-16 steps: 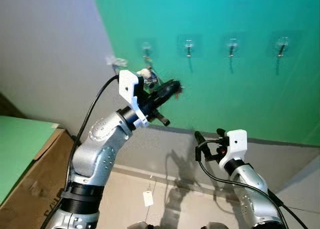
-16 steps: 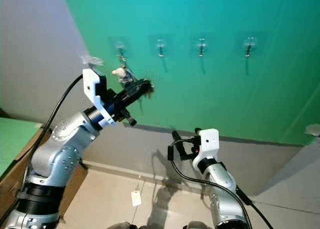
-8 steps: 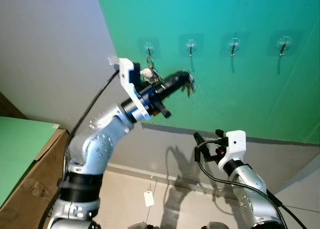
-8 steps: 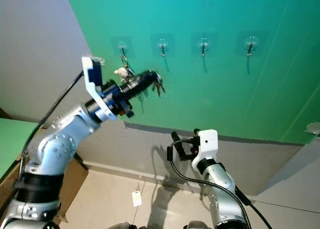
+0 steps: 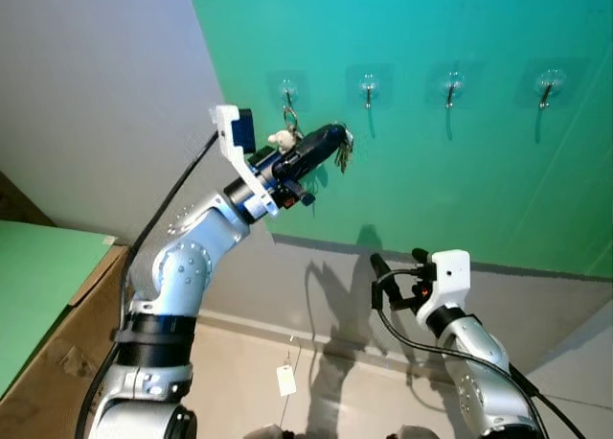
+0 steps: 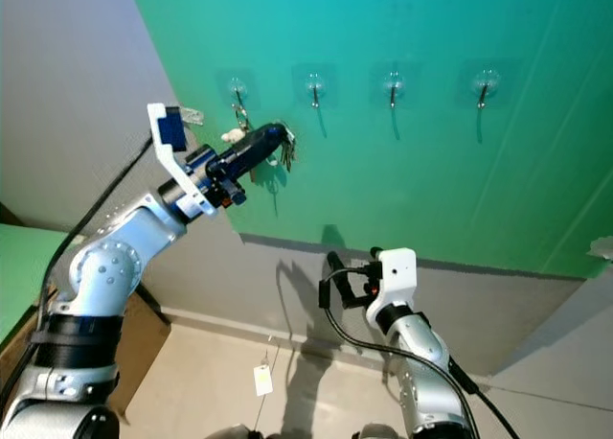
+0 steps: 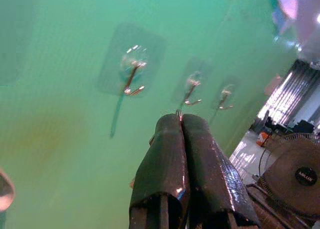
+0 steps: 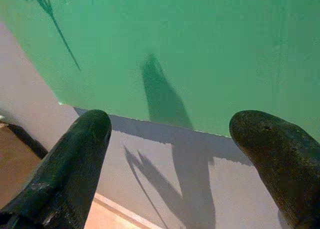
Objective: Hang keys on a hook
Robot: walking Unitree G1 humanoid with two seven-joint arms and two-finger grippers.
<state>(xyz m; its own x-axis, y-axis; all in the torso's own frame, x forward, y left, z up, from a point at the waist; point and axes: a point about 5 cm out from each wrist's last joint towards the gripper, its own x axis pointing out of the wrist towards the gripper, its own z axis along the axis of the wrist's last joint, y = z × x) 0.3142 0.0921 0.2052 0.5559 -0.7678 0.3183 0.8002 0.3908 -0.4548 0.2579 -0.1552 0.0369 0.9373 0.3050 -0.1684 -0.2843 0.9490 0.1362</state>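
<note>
Raised left gripper [image 5: 335, 135] holds keys [image 5: 342, 153] near hooks [image 5: 368, 87].

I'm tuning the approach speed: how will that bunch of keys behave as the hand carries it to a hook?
Likely floppy: the keys dangle loosely below the left hand. They will probably swing and jingle with quick moves. Metal, so likely heavy for their size, not fragile.
</note>
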